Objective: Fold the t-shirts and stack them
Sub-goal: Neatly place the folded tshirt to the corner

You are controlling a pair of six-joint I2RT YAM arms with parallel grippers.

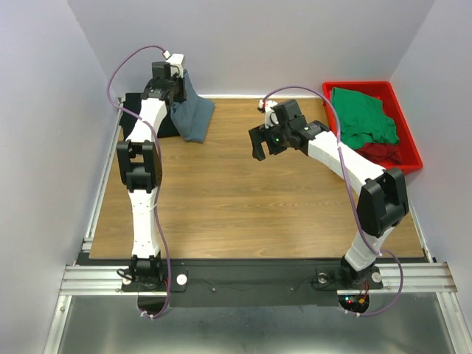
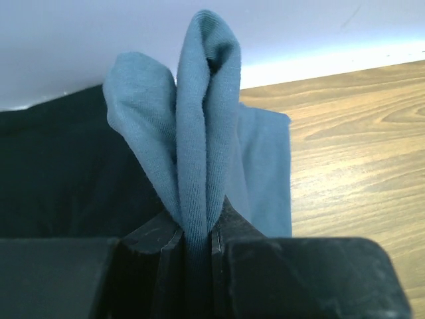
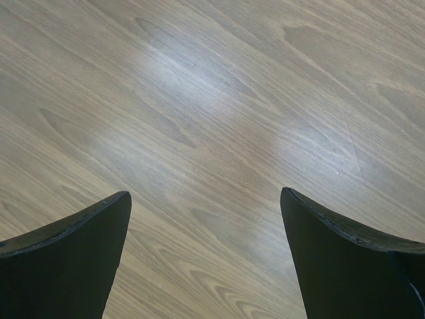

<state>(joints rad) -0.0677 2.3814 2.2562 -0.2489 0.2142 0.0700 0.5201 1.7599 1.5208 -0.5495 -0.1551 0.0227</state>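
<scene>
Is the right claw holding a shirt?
No, the right gripper is open, and only the wooden table shows between its fingers.

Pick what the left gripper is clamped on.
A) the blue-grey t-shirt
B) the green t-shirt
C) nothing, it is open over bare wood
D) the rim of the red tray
A: in the left wrist view the left gripper is shut on a bunched fold of the blue-grey t-shirt, which rises from between its fingers.
</scene>
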